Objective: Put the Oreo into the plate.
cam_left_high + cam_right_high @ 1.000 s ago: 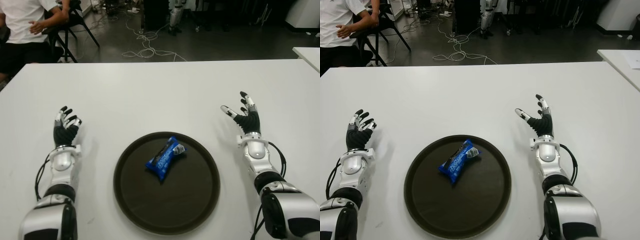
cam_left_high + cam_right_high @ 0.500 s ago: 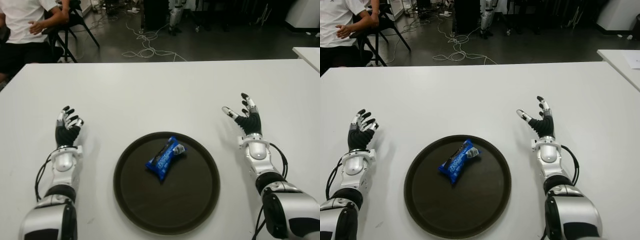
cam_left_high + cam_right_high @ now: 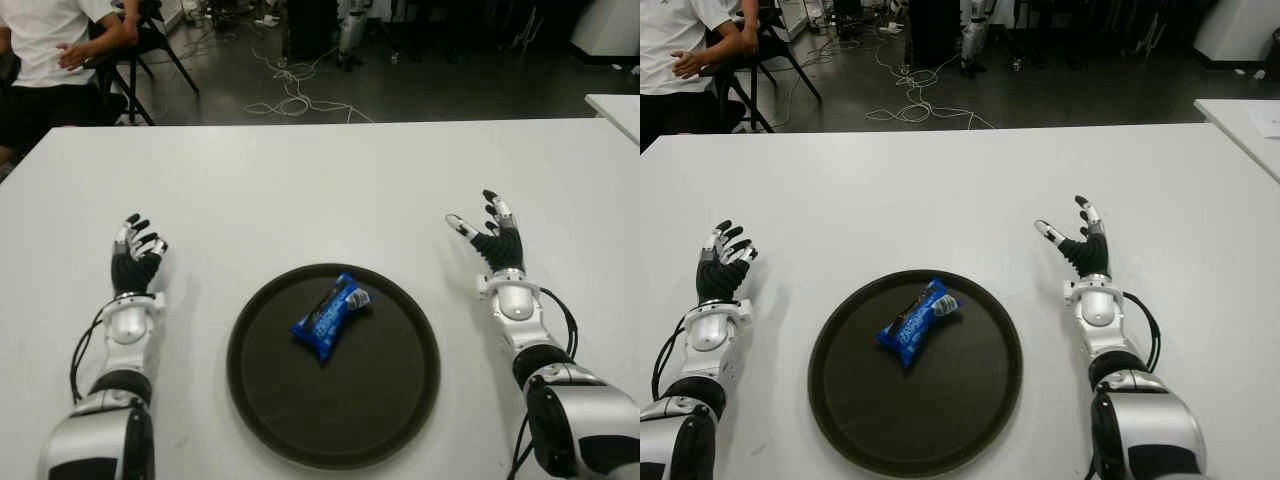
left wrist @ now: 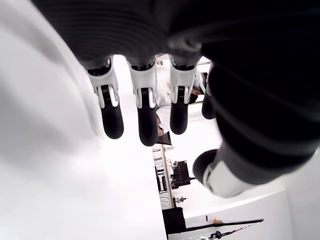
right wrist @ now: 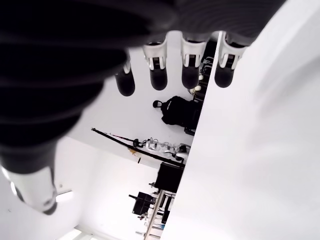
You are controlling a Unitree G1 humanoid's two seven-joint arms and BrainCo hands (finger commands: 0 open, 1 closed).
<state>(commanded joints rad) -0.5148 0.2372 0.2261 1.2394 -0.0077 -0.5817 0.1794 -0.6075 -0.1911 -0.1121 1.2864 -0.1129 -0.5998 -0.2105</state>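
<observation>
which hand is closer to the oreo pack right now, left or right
Right, narrowly. The right hand is open to the right of the Oreo pack, slightly farther back on the table. The left hand is open to its left, a bit farther off.

1. Left hand [image 3: 134,258]: forearm extended forward, palm turned inward, fingers [image 4: 141,117] loosely extended and relaxed, thumb apart from them, holding nothing.
2. Right hand [image 3: 492,236]: forearm extended forward, fingers [image 5: 158,75] spread upward, thumb splayed inward, holding nothing.
</observation>
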